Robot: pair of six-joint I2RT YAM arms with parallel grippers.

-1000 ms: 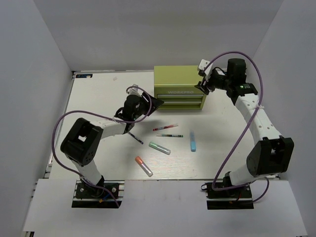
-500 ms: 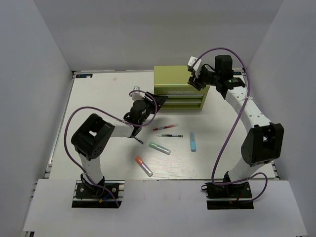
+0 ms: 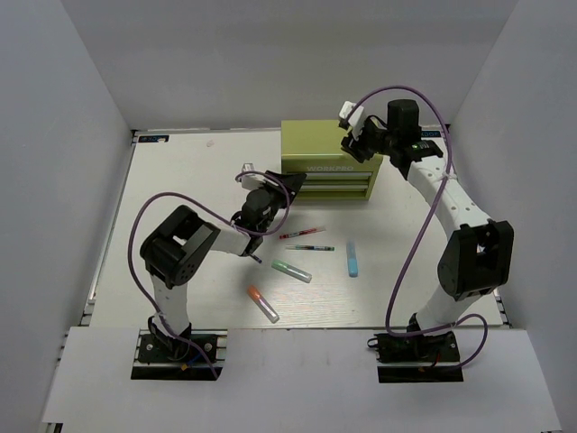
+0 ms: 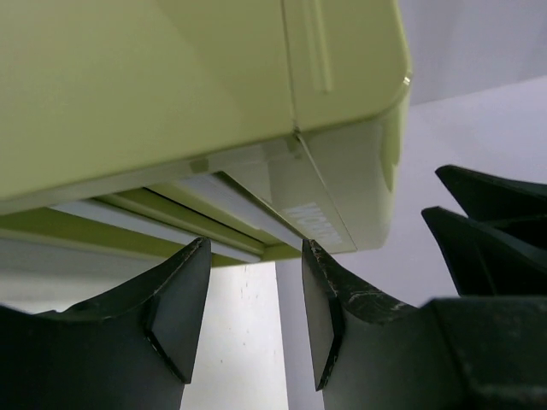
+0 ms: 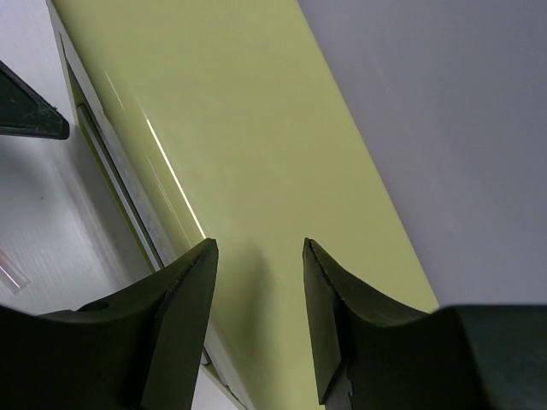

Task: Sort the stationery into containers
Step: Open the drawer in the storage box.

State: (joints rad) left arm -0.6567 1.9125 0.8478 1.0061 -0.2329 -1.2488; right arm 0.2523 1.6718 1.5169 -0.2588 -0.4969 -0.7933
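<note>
The olive-green tool chest stands at the far middle of the white desk, its two drawers facing the near side, both pushed in, with pale lettering on the front panel above them.

The left tool is released. Its two dark fingers stand apart with nothing between them, just in front of the chest's near left corner at drawer height. The right tool is released too, its fingers apart and holding nothing. It hangs above the right part of the chest's lid, and whether it touches the lid cannot be told.

The stationery lies on the desk in front of the chest, none of it in a container:
- A thin red pen lies nearest the drawers.
- A thin green pen lies just beside it on the near side.
- A light-blue marker lies to their right.
- A green-capped marker lies nearer and to the left.
- An orange-capped marker lies nearest of all.
- A dark-tipped pen shows partly, under the left arm.
</note>
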